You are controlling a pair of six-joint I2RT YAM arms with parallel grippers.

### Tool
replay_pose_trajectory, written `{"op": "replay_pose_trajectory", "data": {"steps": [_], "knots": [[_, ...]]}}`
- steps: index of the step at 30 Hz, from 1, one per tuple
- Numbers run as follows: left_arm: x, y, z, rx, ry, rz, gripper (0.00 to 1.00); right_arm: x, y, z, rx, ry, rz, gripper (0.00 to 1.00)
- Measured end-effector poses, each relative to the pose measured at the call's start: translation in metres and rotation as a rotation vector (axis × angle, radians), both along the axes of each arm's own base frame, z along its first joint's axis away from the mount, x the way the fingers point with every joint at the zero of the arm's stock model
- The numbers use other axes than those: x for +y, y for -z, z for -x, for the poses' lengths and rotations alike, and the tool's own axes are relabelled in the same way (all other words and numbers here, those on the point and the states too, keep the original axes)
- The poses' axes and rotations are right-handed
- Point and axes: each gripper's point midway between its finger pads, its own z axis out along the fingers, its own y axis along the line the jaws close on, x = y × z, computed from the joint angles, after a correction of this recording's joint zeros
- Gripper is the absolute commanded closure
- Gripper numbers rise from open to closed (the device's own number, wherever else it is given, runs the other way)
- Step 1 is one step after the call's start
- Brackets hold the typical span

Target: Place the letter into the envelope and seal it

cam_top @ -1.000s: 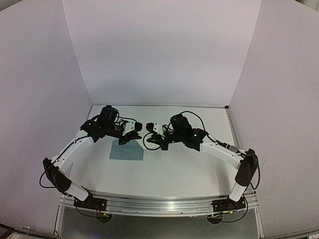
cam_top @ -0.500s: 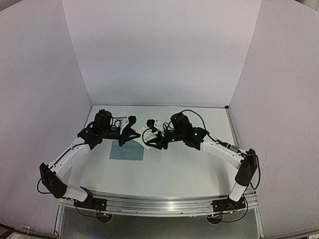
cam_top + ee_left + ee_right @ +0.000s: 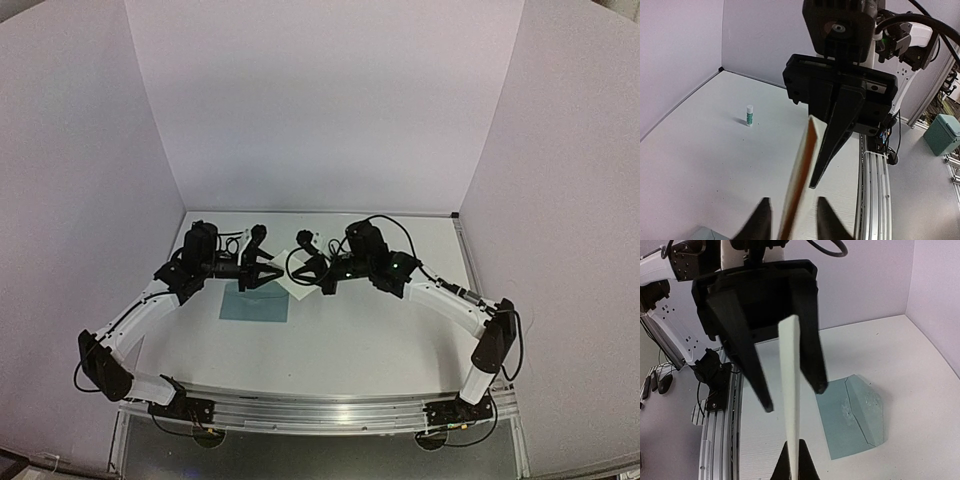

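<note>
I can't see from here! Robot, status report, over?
Right hand shut on the letter, edge-on in the air. Left hand open around it. Envelope flat on table, nothing on it.

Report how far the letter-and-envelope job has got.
Done: the letter is lifted off the table, edge-on in the air. In hand: the right gripper is shut on it; the left gripper stands open, a finger on either side. Left: the envelope lies flat on the table, with no letter in it and not yet sealed.

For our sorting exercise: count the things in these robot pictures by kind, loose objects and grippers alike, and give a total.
letter: 1
envelope: 1
small white tube: 1
grippers: 2 (left gripper, right gripper)
Total: 5
</note>
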Motion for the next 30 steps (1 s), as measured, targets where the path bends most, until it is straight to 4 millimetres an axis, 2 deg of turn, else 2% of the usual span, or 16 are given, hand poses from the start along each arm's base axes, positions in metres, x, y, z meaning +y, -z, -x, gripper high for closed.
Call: {"op": "replay_pose_trajectory", "data": {"steps": [1, 2, 6, 8, 11, 13, 15, 19, 23, 26, 28, 30], "knots": [[0.001, 0.000, -0.002, 0.002, -0.014, -0.003, 0.07, -0.001, 0.001, -0.001, 0.005, 0.008, 0.002, 1.00], [0.002, 0.001, -0.005, 0.004, -0.028, -0.006, 0.04, -0.001, 0.002, -0.003, 0.011, 0.016, 0.003, 1.00], [0.020, 0.014, -0.026, 0.046, -0.115, -0.056, 0.02, -0.011, 0.023, -0.021, 0.060, 0.112, 0.041, 1.00], [0.037, 0.024, -0.048, 0.083, -0.180, -0.101, 0.02, -0.021, 0.040, -0.033, 0.098, 0.178, 0.072, 1.00], [0.066, 0.046, -0.097, 0.120, -0.296, -0.202, 0.01, -0.037, 0.063, -0.049, 0.145, 0.270, 0.116, 1.00], [0.084, 0.069, -0.125, 0.134, -0.349, -0.284, 0.01, -0.043, 0.071, -0.056, 0.160, 0.310, 0.134, 1.00], [0.102, 0.105, -0.145, 0.173, -0.380, -0.401, 0.00, -0.046, 0.076, -0.059, 0.169, 0.332, 0.144, 1.00], [0.121, 0.169, -0.176, 0.226, -0.337, -0.644, 0.01, -0.046, 0.076, -0.058, 0.179, 0.336, 0.141, 1.00], [0.136, 0.234, -0.208, 0.294, -0.276, -0.805, 0.01, -0.045, 0.076, -0.057, 0.188, 0.333, 0.138, 1.00], [0.153, 0.271, -0.208, 0.341, -0.239, -0.882, 0.03, -0.045, 0.078, -0.055, 0.198, 0.327, 0.141, 1.00], [0.162, 0.285, -0.203, 0.357, -0.208, -0.916, 0.04, -0.045, 0.081, -0.053, 0.207, 0.322, 0.145, 1.00], [0.167, 0.291, -0.199, 0.359, -0.173, -0.930, 0.06, -0.045, 0.083, -0.052, 0.214, 0.320, 0.148, 1.00]]}}
